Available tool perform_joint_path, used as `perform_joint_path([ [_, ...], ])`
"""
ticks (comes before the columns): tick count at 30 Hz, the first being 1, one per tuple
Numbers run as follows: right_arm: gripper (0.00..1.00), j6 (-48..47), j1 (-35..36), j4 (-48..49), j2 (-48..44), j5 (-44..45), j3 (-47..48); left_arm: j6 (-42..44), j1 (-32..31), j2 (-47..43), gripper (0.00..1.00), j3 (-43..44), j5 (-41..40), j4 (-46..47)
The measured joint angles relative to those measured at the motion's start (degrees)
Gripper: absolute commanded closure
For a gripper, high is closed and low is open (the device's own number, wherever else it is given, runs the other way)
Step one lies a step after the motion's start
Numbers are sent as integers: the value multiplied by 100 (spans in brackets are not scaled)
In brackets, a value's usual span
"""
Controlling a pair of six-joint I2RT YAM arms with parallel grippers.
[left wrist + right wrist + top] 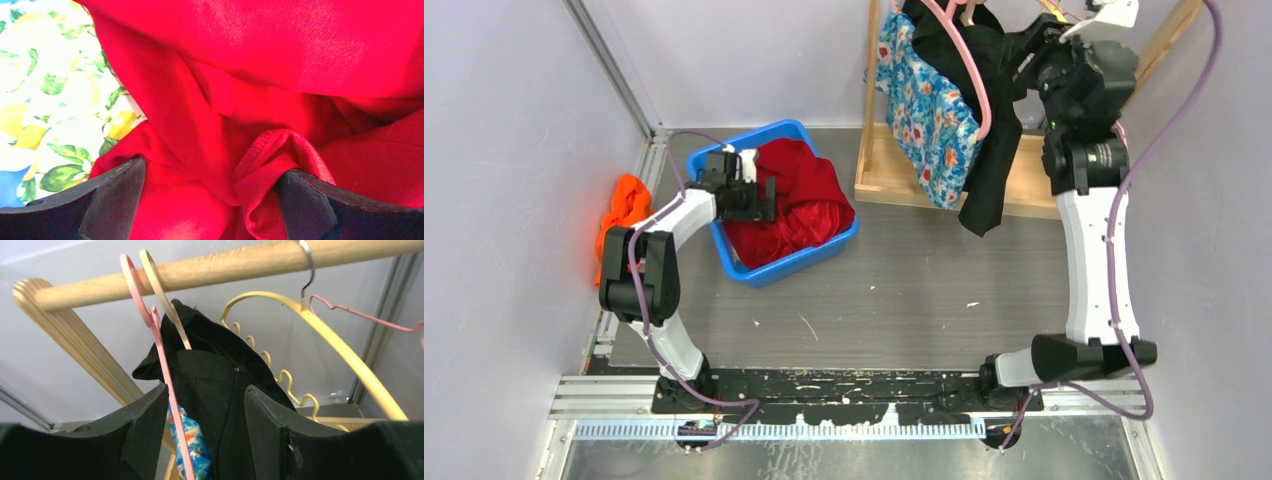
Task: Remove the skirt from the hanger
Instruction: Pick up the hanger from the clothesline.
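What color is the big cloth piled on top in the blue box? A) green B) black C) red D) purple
C: the cloth heaped in the blue box is bright red, and the left wrist view shows the same red folds up close.

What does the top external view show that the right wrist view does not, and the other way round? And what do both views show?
Only the top external view: the blue bin holding the red garment, and the orange cloth left of it. Only the right wrist view: the wooden rail from below, and the yellow hanger with its metal hook over the rail. Both: the black garment, the pink hanger and the blue floral garment.
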Motion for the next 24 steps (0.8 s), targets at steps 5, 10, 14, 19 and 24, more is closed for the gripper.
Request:
perform_joint_path([
  [5, 39, 39, 22, -94, 761, -197, 348, -2, -39, -131, 0, 343, -258, -293],
  [10, 41, 168, 85, -273, 1307, -341, 634, -2, -92, -420, 1, 782, -352, -557],
  [14, 41, 175, 188, -385, 1458, -407, 903, 0, -101, -557, 1, 964, -356, -577],
  [19, 43, 138, 407, -457, 1486, -457, 1344, -2, -105, -557, 1, 966, -348, -636],
  [24, 43, 116, 531, -463, 1545, -501, 1609, -2, -105, -560, 1, 966, -313, -638],
])
